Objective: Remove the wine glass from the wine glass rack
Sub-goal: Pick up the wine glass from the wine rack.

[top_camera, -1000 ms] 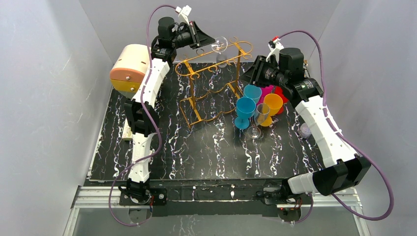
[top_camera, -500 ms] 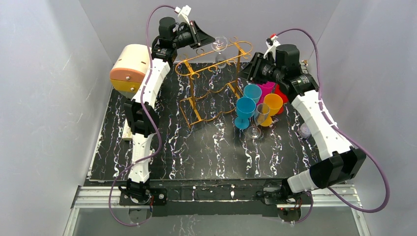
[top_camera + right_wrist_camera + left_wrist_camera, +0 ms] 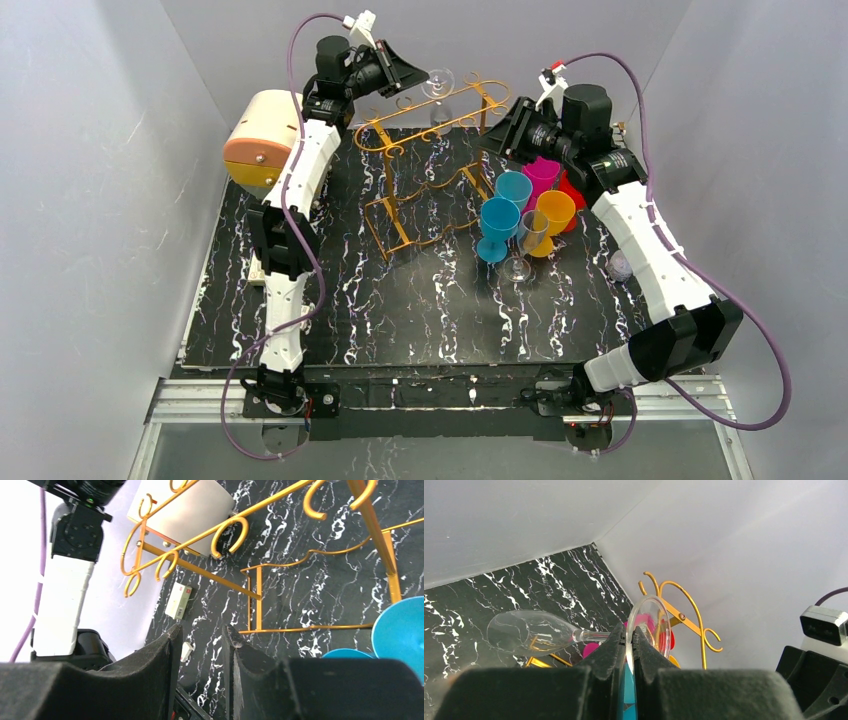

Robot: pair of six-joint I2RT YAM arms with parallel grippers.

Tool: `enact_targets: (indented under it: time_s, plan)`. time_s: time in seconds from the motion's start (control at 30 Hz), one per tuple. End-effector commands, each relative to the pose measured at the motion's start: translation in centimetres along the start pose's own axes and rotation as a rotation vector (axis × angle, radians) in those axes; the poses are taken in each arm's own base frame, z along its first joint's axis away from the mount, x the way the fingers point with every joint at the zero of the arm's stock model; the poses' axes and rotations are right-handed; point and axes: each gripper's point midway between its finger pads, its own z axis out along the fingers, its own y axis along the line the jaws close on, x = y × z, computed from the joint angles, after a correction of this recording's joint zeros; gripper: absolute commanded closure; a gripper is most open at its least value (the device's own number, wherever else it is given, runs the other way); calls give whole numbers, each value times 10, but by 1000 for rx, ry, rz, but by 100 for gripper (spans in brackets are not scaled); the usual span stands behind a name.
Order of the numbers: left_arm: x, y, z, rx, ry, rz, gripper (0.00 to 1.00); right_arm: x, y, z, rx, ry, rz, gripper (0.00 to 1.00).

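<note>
Two states: left pincer (image 3: 630, 636) pinches the wine glass (image 3: 531, 632) by its foot; right pincer (image 3: 201, 636) half-spread, empty.

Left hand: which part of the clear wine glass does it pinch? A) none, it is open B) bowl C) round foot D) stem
C: the left hand is shut on the round foot of the wine glass; stem and bowl stick out free.

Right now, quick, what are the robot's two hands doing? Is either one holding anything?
Left gripper: closed on the wine glass, pinching its round foot.
Right gripper: open, holding nothing.
</note>
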Motion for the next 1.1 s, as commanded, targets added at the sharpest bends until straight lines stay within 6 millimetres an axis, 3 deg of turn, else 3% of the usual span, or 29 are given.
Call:
enact_targets:
  time_s: [0.0,0.2,0.57,0.83,1.07]
  plan:
    - [-50,-53,-24,69,-146,63,100,-23,33,-6,-109,-63,-20,58]
    - [-60,-64,-17,160,-181,-4,100,-17,29,-6,-105,-44,-4,58]
    - [-61,-43,-15,64,-206,0,100,-14,28,-18,-83,-65,-23,58]
    - [-97,-28,-41,-31,-310,2,100,-11,29,-25,-80,-61,-28,58]
    - [-108,-20,-57,-99,-347,-13,100,-7,29,-28,-76,-59,-21,57]
